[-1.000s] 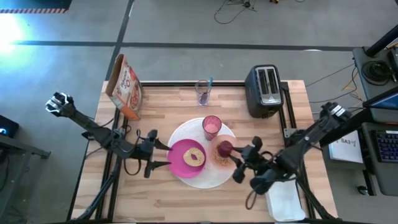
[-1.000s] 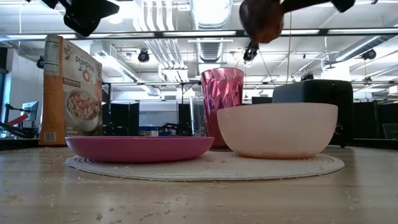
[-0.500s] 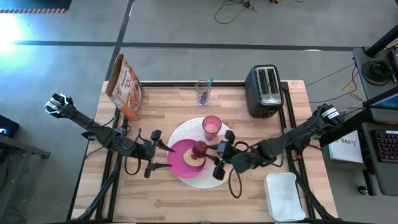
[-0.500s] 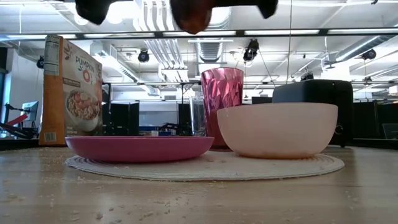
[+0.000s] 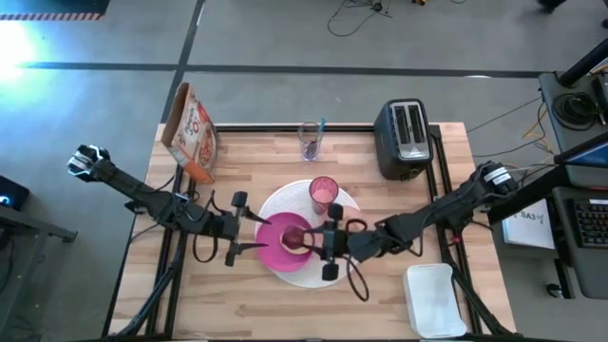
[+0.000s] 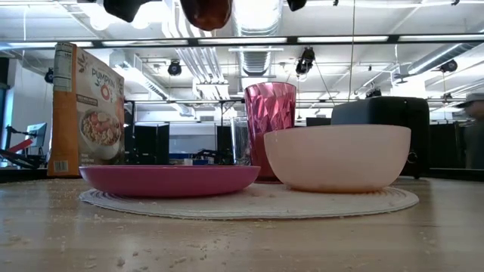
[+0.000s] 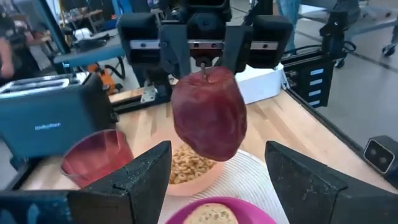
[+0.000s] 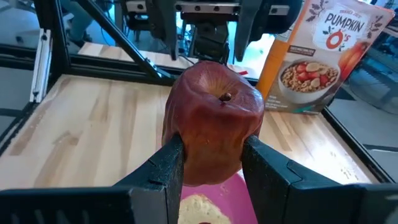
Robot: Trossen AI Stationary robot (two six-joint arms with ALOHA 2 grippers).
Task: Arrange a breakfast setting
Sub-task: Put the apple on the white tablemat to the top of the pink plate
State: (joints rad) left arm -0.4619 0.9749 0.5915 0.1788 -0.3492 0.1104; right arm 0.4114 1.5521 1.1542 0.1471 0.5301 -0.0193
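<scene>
The small red fruit, an apple [image 8: 214,127], hangs in the air over the magenta plate [image 5: 274,255] and its bagel [image 7: 211,213], with my right gripper [image 5: 312,237] shut on it. My left gripper [image 5: 258,235] faces it from the table's left. It is open, its fingers [image 7: 142,180] standing short of the apple [image 7: 209,112] and apart from it. The peach bowl [image 6: 336,157] holds brown cereal [image 7: 186,167]. It stands beside the pink tumbler [image 5: 323,193] on the large round white placemat [image 5: 350,203]. My right gripper pinches the apple's two sides [image 8: 181,146] between its two fingers [image 8: 163,168]. The fingers come in about level from the table's right. The apple is lifted clear above the magenta plate, roughly upright, with its stem dimple [image 8: 225,96] on top.
A cereal box [image 5: 193,133] stands at the far left and a black toaster [image 5: 406,140] at the far right. A clear glass with a teal-handled spoon [image 5: 311,141] is at the far edge. A white lidded container [image 5: 435,299] sits off the near right corner.
My right gripper has carried the apple toward the table's left, from above the bowl to above the magenta plate, rolling its wrist on the way. The apple stays lifted clear and now hangs close in front of my left gripper.
</scene>
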